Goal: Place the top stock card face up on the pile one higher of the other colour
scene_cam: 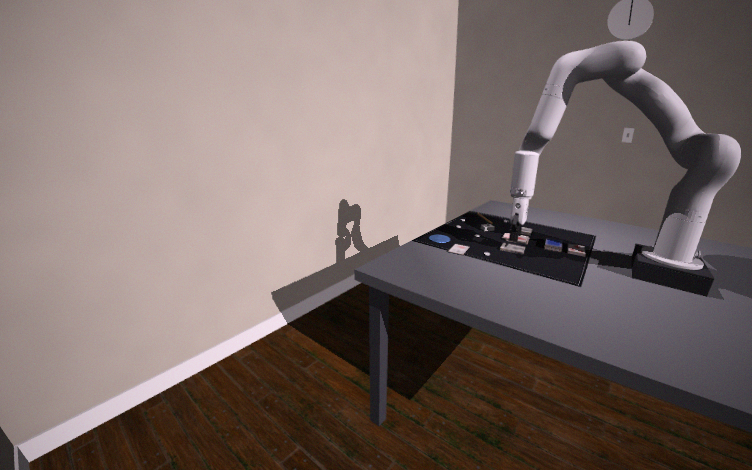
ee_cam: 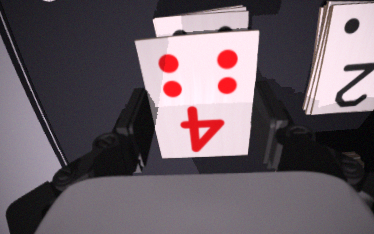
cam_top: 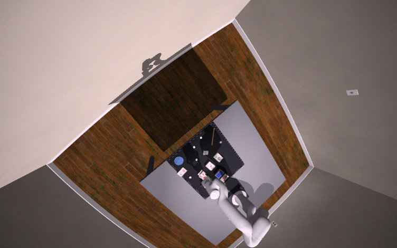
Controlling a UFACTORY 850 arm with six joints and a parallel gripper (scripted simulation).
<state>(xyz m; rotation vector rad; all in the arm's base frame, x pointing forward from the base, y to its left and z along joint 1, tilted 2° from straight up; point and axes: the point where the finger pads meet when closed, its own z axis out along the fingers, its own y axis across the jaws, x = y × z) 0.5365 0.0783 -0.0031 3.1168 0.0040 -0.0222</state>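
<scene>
My gripper (ee_cam: 201, 104) is shut on a face-up red 4 card (ee_cam: 202, 95), gripping its two long edges. The card hangs just above a pile (ee_cam: 200, 20) on the black card cloth (cam_top: 205, 158). Only that pile's far edge shows, and most of its top face is hidden by the card. A pile topped by a black 2 (ee_cam: 342, 60) lies to the right in the wrist view. The blue-backed stock (cam_top: 218, 174) lies close to the arm and also shows in the side view (scene_cam: 552, 243). In that view the gripper (scene_cam: 518, 218) stands upright over the middle piles.
A face-up waste card (scene_cam: 576, 250) lies beside the stock. More card piles (cam_top: 181, 171) (cam_top: 218, 157), a blue disc (cam_top: 178, 160), a brown stick (cam_top: 213, 136), a small die (cam_top: 205, 152) and white tokens lie on the cloth. The cloth's edge (ee_cam: 30, 85) runs left of the gripper.
</scene>
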